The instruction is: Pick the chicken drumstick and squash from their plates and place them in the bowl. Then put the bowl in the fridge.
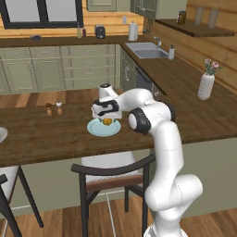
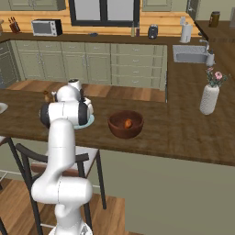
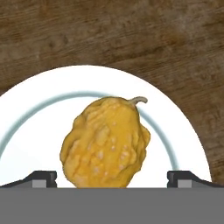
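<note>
Hand view shows the squash [image 3: 106,142] lying on the pale blue plate [image 3: 183,144], midway between the spread fingertips [image 3: 41,178] of the gripper [image 3: 112,179], which grasps nothing. The drumstick [image 2: 128,123] sits in the bowl [image 2: 114,128].

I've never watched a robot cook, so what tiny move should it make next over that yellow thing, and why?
Probably lower a little more before closing the fingers. The open gripper already has a fingertip on each side of the squash, which lies on its plate, and the chicken drumstick already sits in the bowl.
</note>
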Robot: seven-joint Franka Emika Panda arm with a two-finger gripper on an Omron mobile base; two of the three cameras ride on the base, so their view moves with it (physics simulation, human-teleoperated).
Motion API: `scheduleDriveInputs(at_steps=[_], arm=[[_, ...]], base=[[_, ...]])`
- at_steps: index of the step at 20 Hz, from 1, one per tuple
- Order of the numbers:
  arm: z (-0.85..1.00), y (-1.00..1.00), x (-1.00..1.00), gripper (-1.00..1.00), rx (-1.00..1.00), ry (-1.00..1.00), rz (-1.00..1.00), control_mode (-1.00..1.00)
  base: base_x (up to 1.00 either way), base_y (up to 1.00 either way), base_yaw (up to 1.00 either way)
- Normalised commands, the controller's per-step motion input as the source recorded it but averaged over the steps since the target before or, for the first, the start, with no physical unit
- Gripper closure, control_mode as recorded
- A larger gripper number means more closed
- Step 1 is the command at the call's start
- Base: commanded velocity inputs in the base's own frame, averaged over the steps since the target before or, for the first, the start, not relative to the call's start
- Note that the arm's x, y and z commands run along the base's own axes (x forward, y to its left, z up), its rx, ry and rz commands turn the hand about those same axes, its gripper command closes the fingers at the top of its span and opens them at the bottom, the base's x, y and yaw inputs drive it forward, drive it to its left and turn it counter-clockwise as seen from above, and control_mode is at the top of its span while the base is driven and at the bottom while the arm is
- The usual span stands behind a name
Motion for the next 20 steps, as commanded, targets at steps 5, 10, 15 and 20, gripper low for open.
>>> scheduleDriveInputs(at_steps=[5,10,15,20], arm=[[0.00,0.00,0.12,-1.00,0.00,-0.01,0.00,-1.00],[-0.19,0.00,0.00,-1.00,0.00,0.00,0.00,-1.00],[-0.26,0.00,0.00,-1.00,0.00,0.00,0.00,-1.00],[-0.01,0.00,0.00,1.00,0.00,-0.05,0.00,-1.00]], base=[[0.00,0.00,0.00],[0.00,0.00,0.00],[0.00,0.00,0.00],[0.00,0.00,0.00]])
